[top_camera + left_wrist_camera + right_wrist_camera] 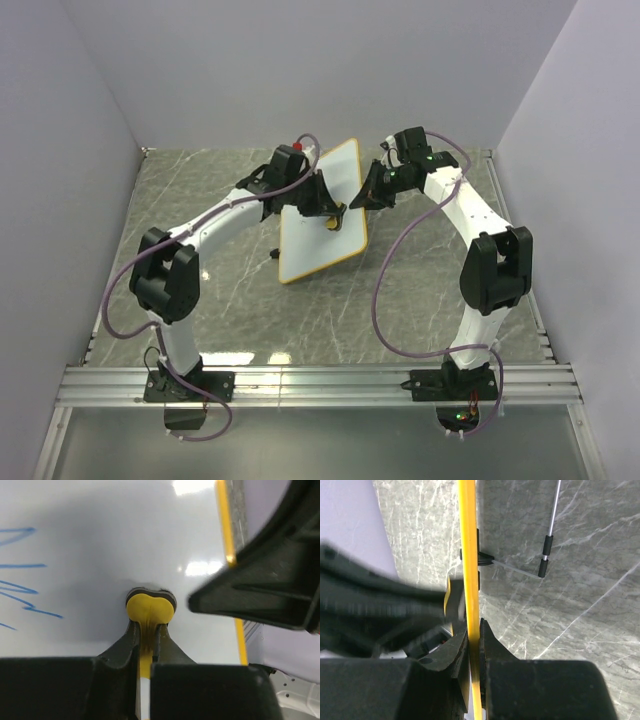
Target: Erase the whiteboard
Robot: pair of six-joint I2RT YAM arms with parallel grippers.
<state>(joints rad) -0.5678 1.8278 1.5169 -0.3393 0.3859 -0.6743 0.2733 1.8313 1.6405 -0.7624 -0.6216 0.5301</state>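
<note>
While the left gripper (148, 632) is clenched on a small yellow eraser (150, 607), the eraser's dark underside rests against the whiteboard (100, 540) in the lower middle of the left wrist view. Blue scribbles (30, 600) mark the board along the left edge of that view, apart from the eraser. The board's yellow-orange rim (224, 525) runs down the right side of the frame.

The right gripper (472, 630) grasps that rim, which shows edge-on as a yellow strip running up the middle of the right wrist view, with one finger on each face of the board. A black clip (478, 560) sits on the rim just above the fingers. Near it, toward the upper right, a thin grey rod (551, 515) with black sleeves shows against the grey marbled table (430, 300).

From above, the whiteboard sits in the middle of the frame, turned at an angle, one corner pointing to the upper middle and another to the lower left of centre. Both grippers meet at its right half, the left arm reaching in from the lower left and the right arm arching in from the lower right. The board is raised on the side held by the right gripper.
</note>
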